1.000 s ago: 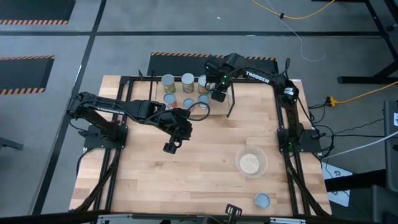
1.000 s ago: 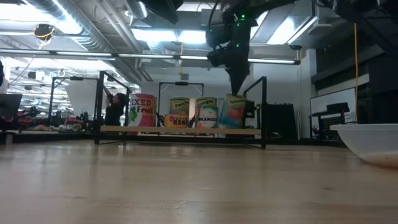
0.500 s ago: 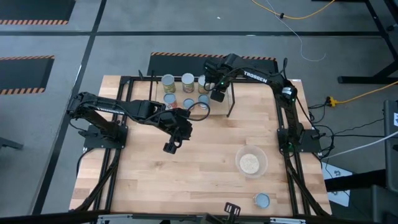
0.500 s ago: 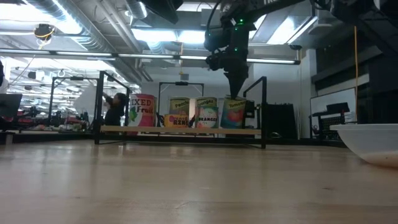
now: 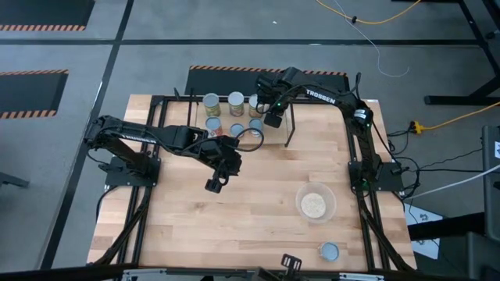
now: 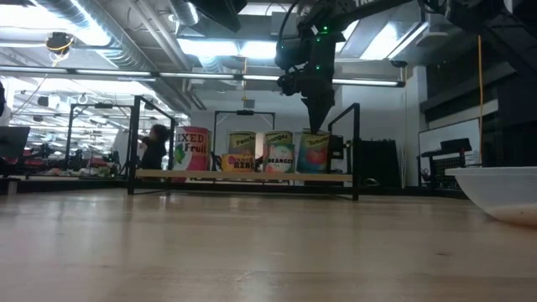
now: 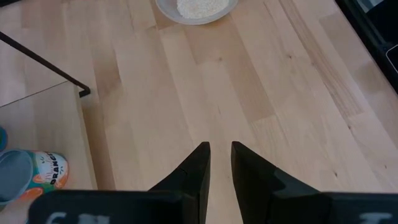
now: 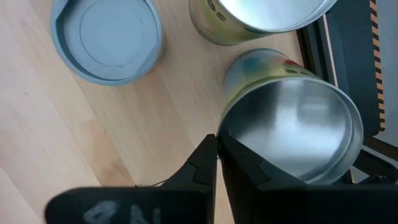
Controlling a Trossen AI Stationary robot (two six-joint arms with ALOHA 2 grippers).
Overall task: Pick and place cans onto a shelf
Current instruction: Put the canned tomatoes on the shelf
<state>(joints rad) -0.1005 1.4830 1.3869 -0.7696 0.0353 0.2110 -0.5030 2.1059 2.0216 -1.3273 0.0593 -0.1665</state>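
Note:
The shelf (image 5: 234, 117) of black rods with a pale board stands at the table's far middle. Several cans stand on it: silver tops in the far row (image 5: 236, 99), pale blue tops in the near row (image 5: 237, 129). My right gripper (image 5: 273, 119) points down at the shelf's right end, shut on a silver-topped can (image 8: 292, 130) with a colourful label (image 6: 315, 153). Another pale blue can (image 5: 329, 250) stands near the table's front right. My left gripper (image 5: 212, 186) hovers over the table's middle, its fingers (image 7: 220, 146) a little apart and holding nothing. My right gripper pinches the can's top rim (image 8: 219, 134) at one edge, one finger outside the wall and the other finger (image 8: 249, 171) inside the open can. The fingers come from above, pointing down. The can stands upright on the shelf's board, last on the right of its row (image 6: 315, 172).
A clear bowl (image 5: 315, 204) of beige grains sits on the table's right half, near the front. The shelf's right upright rods (image 6: 357, 151) stand close beside the held can. A black tube frame (image 5: 148, 156) edges the table. Bare wood lies between the shelf and the bowl.
The can under my right gripper, tilted and slightly raised a second ago, now stands upright on the shelf's board beside the other cans. My left arm has kept still.

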